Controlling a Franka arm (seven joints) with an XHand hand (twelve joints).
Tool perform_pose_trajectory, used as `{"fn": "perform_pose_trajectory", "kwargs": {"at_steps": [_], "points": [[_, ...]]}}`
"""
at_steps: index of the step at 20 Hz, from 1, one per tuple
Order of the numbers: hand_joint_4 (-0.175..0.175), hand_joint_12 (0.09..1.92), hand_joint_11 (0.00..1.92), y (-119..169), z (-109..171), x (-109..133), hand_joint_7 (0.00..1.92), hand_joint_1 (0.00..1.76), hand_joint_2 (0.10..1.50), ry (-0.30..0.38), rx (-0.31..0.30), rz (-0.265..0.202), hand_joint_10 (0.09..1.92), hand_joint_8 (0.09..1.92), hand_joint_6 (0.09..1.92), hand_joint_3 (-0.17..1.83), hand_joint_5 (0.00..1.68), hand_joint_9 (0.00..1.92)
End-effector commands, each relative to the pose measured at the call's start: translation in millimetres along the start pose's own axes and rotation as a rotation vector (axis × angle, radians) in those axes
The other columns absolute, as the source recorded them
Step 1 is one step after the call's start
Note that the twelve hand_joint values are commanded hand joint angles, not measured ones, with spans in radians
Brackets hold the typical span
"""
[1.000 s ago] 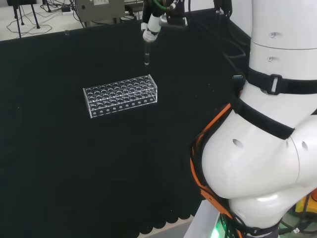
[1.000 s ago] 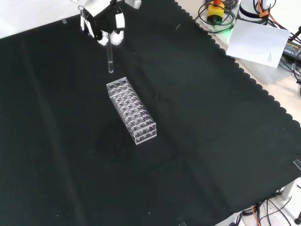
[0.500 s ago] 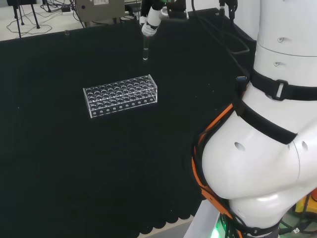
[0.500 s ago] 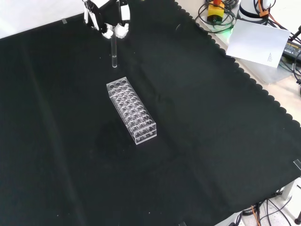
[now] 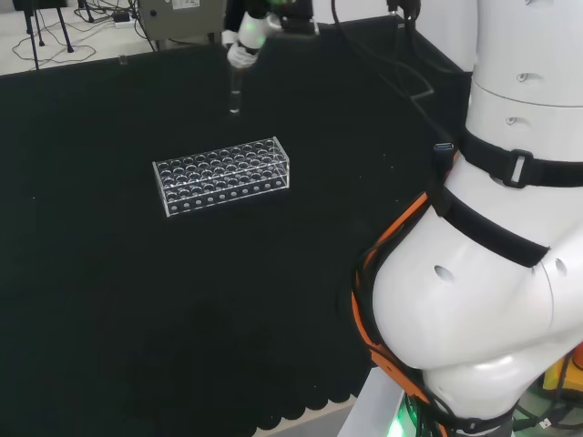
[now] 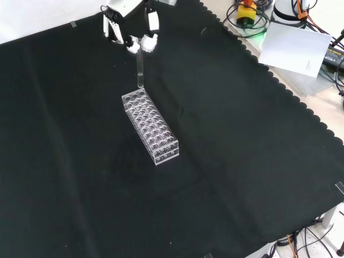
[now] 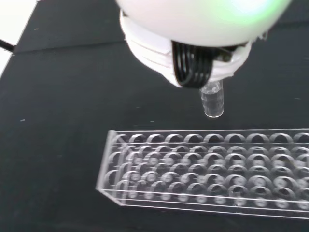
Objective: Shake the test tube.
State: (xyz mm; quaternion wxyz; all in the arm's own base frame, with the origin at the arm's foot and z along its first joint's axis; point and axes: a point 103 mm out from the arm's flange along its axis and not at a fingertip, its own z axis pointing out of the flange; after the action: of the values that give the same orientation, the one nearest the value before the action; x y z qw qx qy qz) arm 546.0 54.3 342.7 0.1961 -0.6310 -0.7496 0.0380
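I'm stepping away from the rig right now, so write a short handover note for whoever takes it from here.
Hand: shut on the test tube, pinching its top; the tube hangs upright in the air.
Rack: clear and standing alone on the black cloth. In the front view the tube's lower end sits just above the rack's far end, not in a hole.
Done: tube is out of the rack and held up.
Left: whether the shaking is finished cannot be told from this moment. Whether the tube holds anything cannot be seen.

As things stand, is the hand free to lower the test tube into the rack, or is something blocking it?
Probably yes. The hand holds the test tube upright above the cloth, beside the rack's far end in the front view. Its holes look empty and nothing stands between them.
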Motion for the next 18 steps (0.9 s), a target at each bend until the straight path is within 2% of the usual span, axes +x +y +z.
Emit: {"fn": "perform_pose_trajectory", "kwargs": {"at_steps": [1, 4, 6, 12, 18], "points": [[-0.175, 1.18, 0.88, 3, 1, 21, 1.43, 1.44, 0.52, -0.005, 0.009, -0.043, 0.15, 0.69, 0.51, 0.79, 1.36, 1.48], [-0.175, 1.18, 0.88, 0, 2, 10, 1.44, 1.44, 0.52, -0.022, 0.014, -0.016, 0.15, 0.68, 0.51, 0.79, 1.36, 1.48], [-0.175, 1.18, 0.88, -4, 2, -5, 1.44, 1.44, 0.52, -0.038, 0.018, 0.019, 0.15, 0.68, 0.51, 0.79, 1.37, 1.48], [-0.175, 1.18, 0.88, -25, 2, -68, 1.44, 1.44, 0.52, -0.083, 0.034, 0.18, 0.15, 0.68, 0.51, 0.79, 1.37, 1.48], [-0.175, 1.18, 0.88, -51, -13, -130, 1.44, 1.44, 0.52, -0.119, 0.023, 0.338, 0.15, 0.68, 0.51, 0.79, 1.37, 1.49]]}}
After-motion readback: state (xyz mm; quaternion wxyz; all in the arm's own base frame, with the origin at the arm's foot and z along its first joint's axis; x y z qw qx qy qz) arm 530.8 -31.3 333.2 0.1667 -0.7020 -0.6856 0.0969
